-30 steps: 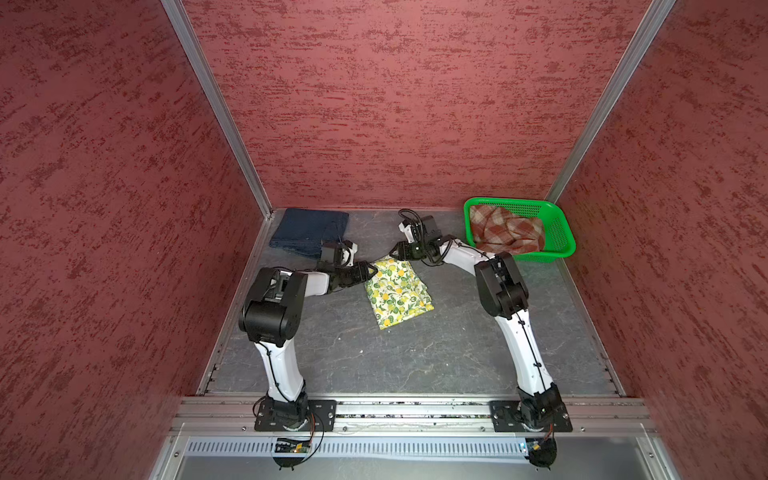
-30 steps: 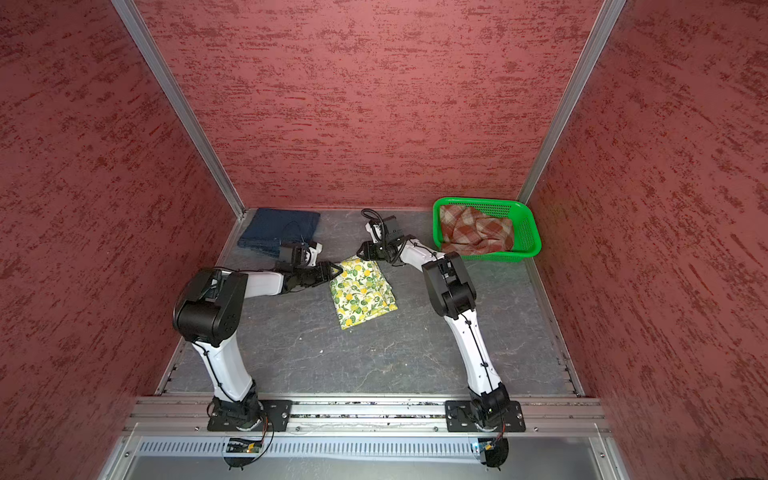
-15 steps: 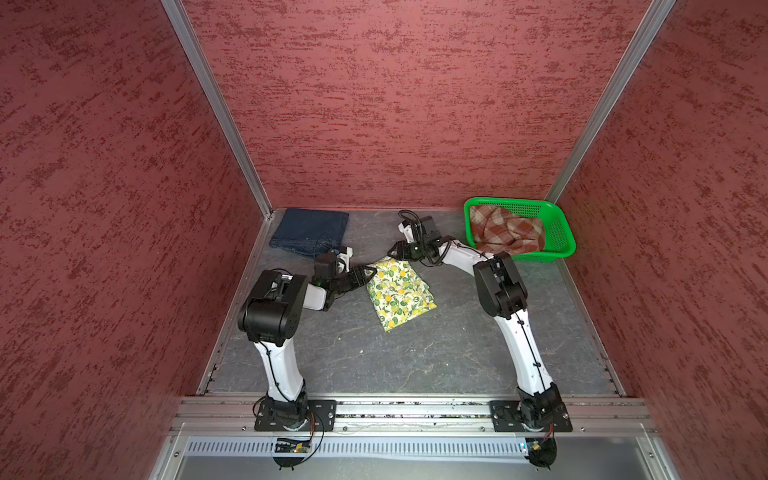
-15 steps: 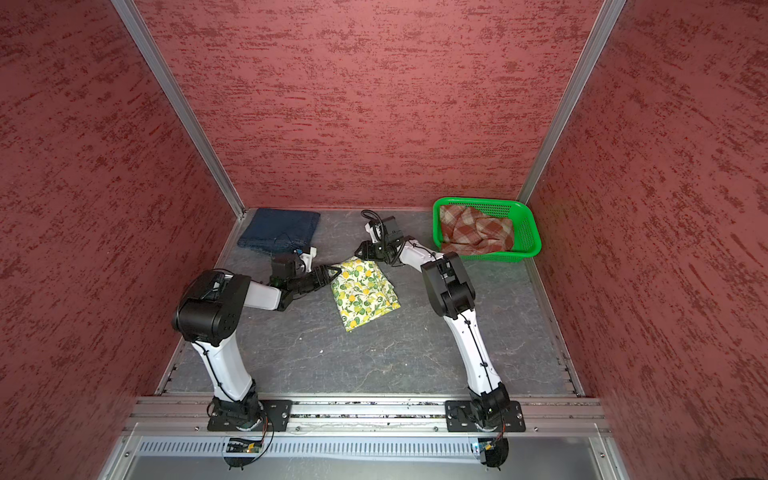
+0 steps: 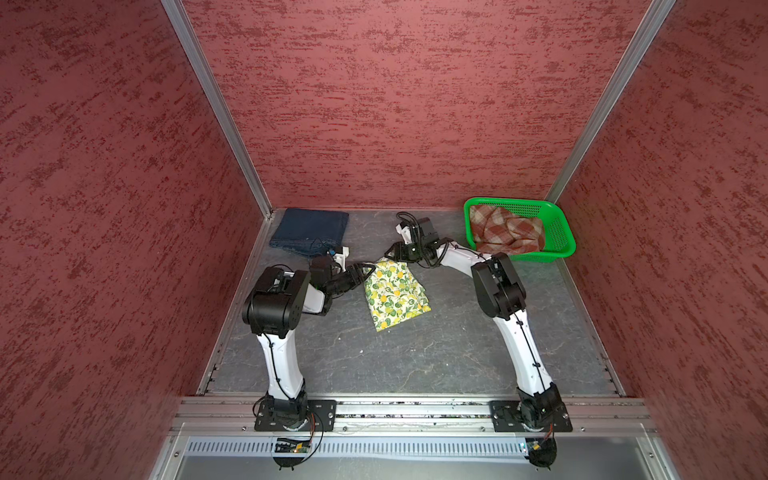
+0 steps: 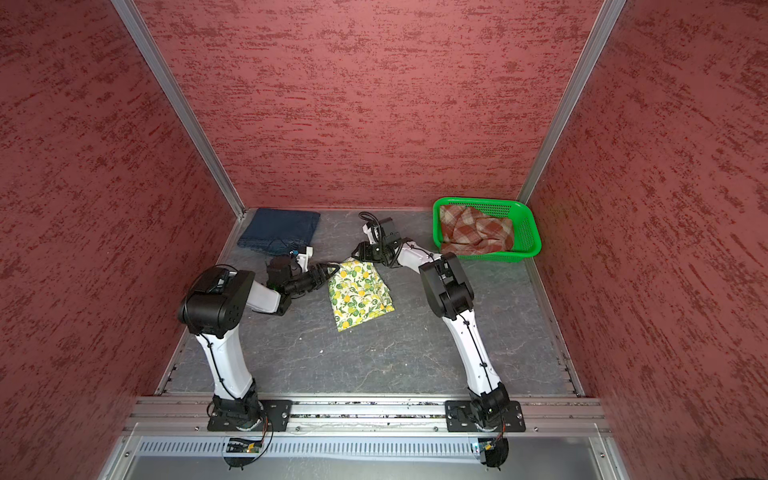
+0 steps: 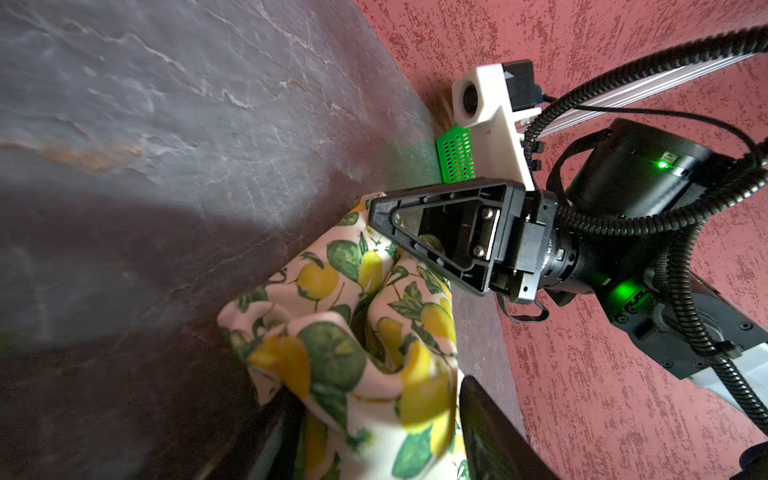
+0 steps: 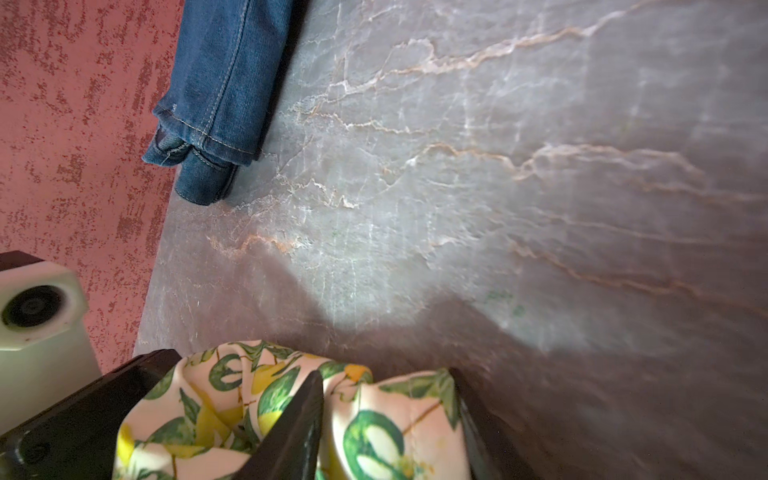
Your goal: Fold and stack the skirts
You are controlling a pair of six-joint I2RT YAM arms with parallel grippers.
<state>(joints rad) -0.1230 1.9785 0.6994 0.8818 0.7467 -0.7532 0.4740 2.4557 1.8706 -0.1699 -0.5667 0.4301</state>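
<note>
The lemon skirt lies mid-bench, nearer the back edge; the left hand and right hand each pinch a bunch of its far hem, close together; the risk — bunched cloth may slip from either grip, spilling the fold before it reaches the denim skirt in the far-left corner.

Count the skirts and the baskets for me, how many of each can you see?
Skirts: 3 (denim skirt, lemon skirt, plaid skirt)
Baskets: 1 (green basket)
Total: 4
</note>
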